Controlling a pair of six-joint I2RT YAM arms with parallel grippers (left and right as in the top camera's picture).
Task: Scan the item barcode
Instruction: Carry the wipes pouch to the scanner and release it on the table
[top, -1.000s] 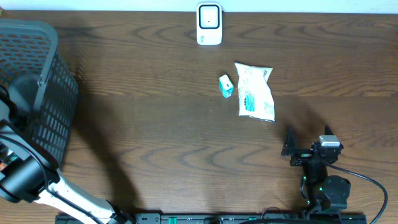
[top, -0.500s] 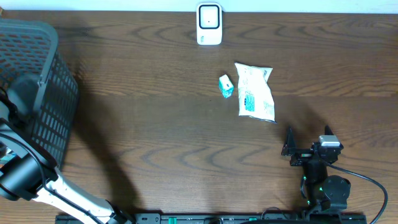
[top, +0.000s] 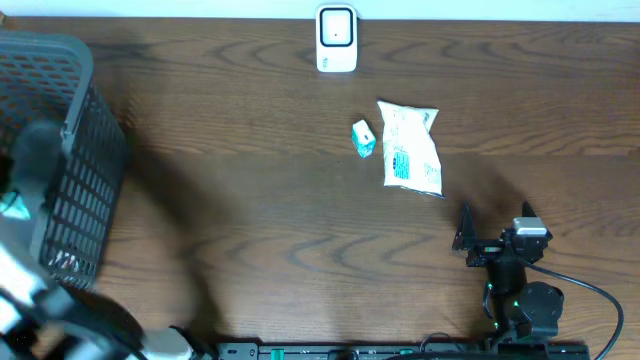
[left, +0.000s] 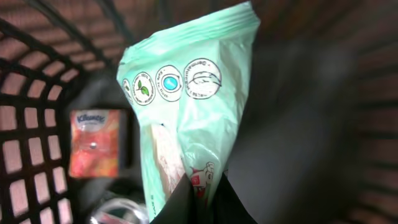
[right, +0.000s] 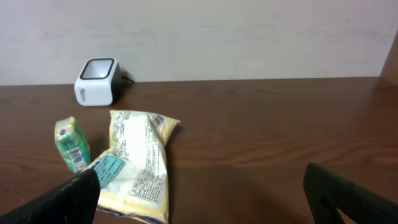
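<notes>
The left pincer (left: 198, 198) is pinching just the near edge of the green packet (left: 186, 106) ahead of it inside the basket (left: 25, 124), likely risking a slip on lifting; the right pincer (right: 205, 193) is standing open.

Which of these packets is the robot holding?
The mint-green packet, pinched by the left gripper inside the grey basket. The pale yellow bag and small green carton lie loose on the table; the orange tissue pack lies in the basket.
</notes>
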